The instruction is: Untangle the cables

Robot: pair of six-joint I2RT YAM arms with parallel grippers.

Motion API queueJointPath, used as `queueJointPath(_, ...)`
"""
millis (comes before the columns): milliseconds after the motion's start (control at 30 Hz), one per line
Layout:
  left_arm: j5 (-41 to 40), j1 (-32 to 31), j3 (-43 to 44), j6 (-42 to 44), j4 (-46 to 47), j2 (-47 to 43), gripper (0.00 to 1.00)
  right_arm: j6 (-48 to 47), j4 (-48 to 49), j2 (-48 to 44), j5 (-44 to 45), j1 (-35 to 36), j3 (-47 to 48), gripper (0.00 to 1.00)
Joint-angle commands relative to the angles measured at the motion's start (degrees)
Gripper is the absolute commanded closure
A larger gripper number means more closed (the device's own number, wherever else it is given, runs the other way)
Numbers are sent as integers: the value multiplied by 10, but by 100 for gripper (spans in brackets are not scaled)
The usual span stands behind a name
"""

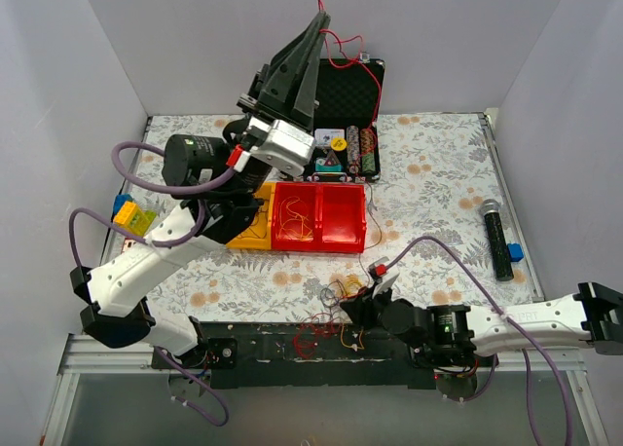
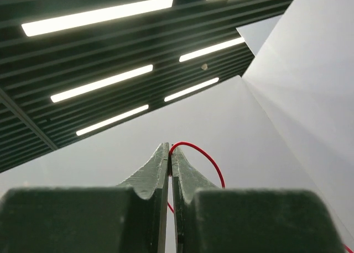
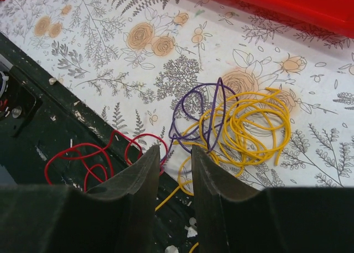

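My left gripper (image 1: 318,19) is raised high over the back of the table, shut on a thin red cable (image 1: 341,49) that trails down toward the black case. In the left wrist view the jaws (image 2: 170,149) are pressed together with the red cable (image 2: 202,154) looping out of the tips. My right gripper (image 1: 352,308) is low at the table's front edge, over a tangle of cables (image 1: 341,291). In the right wrist view its jaws (image 3: 176,151) stand slightly apart above a yellow bunch (image 3: 251,126), a purple cable (image 3: 202,112) and a red cable (image 3: 83,156); a yellow strand runs under the gap.
A red bin (image 1: 343,240) joined to a yellow bin (image 1: 249,237) holds thin wire loops mid-table. An open black case (image 1: 356,91) with small items stands at the back. A black cylinder (image 1: 498,238) lies right, coloured blocks (image 1: 130,215) left. A black rail (image 1: 292,349) runs along the front.
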Motion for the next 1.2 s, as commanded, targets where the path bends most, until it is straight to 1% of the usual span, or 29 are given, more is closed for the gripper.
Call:
queueJointPath(0, -33, -3, -34, -12, 20, -18, 100, 21, -25, -41, 20, 2, -22, 63)
queueJointPath(100, -43, -3, -54, -13, 33, -13, 100, 28, -38, -64, 26, 2, -29, 63)
queueJointPath(200, -57, -3, -55, -11, 43, -1, 100, 33, -55, -75, 32, 2, -28, 63)
queueJointPath(467, -81, 2, -79, 12, 73, 22, 100, 44, -65, -70, 34, 2, -29, 62)
queueJointPath(567, -89, 9, -85, 5, 63, 28, 100, 48, -70, -71, 36, 2, -29, 61)
queueJointPath(700, -92, 25, -110, 7, 83, 37, 100, 50, -83, -73, 39, 2, -23, 59)
queueJointPath(833, -88, 59, -125, -11, 87, 50, 100, 50, -83, -83, 43, 2, -21, 59)
queueJointPath(867, -87, 68, -127, -16, 88, 55, 100, 50, -98, -85, 44, 2, -20, 59)
queueJointPath(1033, -76, 103, -150, -28, 102, 71, 100, 54, -115, -100, 46, 2, -20, 59)
queueJointPath(1167, -71, 115, -159, -32, 109, 79, 100, 60, -127, -118, 46, 2, -25, 60)
